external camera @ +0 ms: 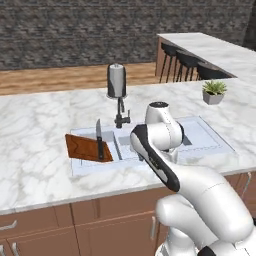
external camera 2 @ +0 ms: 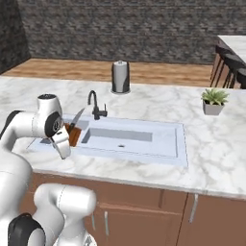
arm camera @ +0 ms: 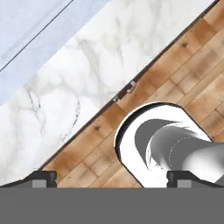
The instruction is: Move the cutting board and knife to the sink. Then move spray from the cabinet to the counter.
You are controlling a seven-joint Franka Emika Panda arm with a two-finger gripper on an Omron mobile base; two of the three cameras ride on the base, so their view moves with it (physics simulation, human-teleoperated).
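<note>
So: gripper (arm camera: 111,181) is spread wide and empty, fingertips (arm camera: 41,177) far apart, hanging over the counter (arm camera: 83,83) edge with wood floor (arm camera: 183,65) below it. Past the arm, the cutting board (external camera: 87,148) sits tilted in the left end of the sink (external camera: 210,142), with the knife (external camera: 99,141) propped nearly upright against it, blade up. Both look delivered. Spray and cabinet aren't visible from here. My guess on the spray: light, thin plastic, slick; pinch the body below the neck, gently, keep it upright. Far side: paper towel roll (external camera: 116,80), potted plant (external camera: 214,92).
</note>
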